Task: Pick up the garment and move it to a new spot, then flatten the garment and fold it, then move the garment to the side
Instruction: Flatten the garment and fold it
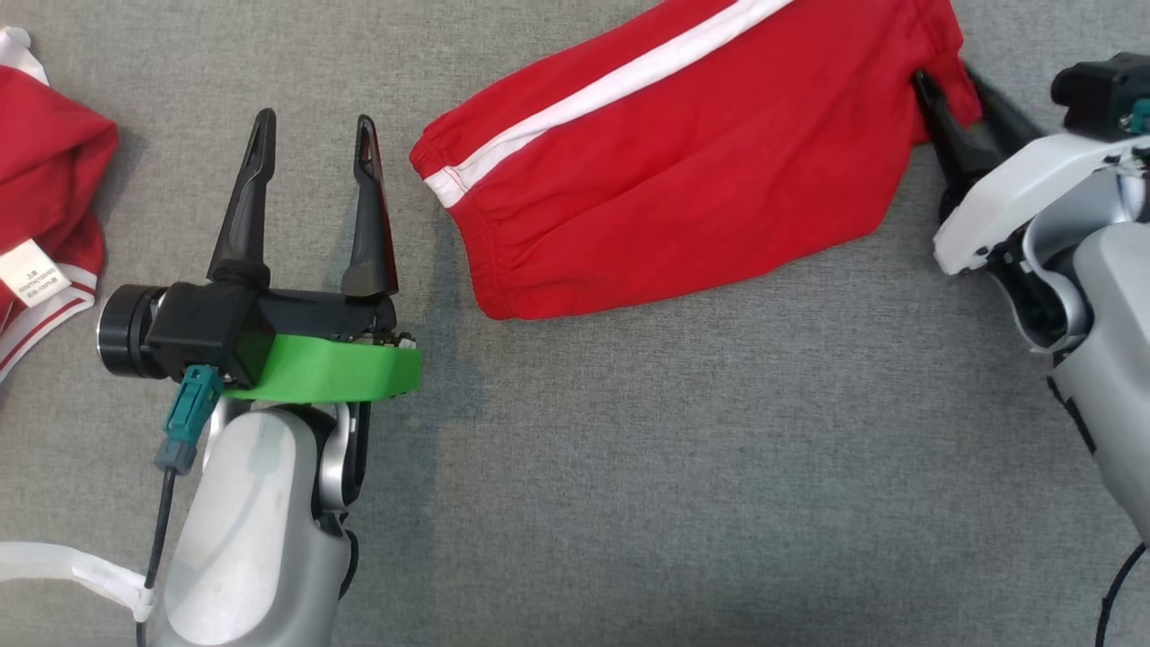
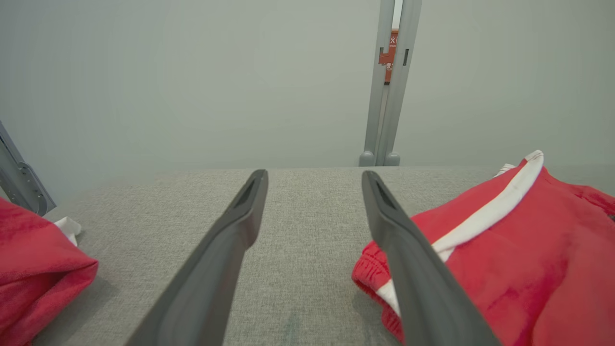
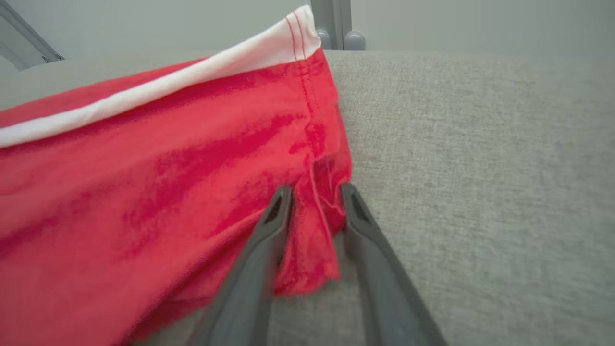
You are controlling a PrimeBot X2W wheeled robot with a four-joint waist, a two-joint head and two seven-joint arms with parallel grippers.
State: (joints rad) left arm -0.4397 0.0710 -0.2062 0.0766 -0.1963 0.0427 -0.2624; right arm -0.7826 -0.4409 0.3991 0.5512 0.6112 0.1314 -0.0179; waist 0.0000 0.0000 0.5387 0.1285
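On grey woven cloth surface (image 1: 629, 449): red cotton garment with white side stripe (image 1: 683, 171), lying at far side, toward right. Left gripper (image 1: 314, 121) wide open, empty. Right gripper (image 3: 315, 190) narrow around its edge; firm pinch or not, cannot tell. Better to close fully, catching both layers, before lifting.

The desk (image 1: 629, 467) is covered with a grey woven cloth that lies flat. At the left side of the head view another red piece of clothing (image 1: 54, 171) lies crumpled on it. It has a white label (image 1: 31, 272) with print too small to read, and white stripes (image 1: 45, 319) along its border. Behind the desk there is a plain pale wall (image 2: 192, 86). Before this wall stands a grey upright post (image 2: 387, 105) with two round feet, and an orange-red sign (image 2: 388, 55) shows through its gap. A slanted grey metal bar (image 2: 19, 185) is at the far left.
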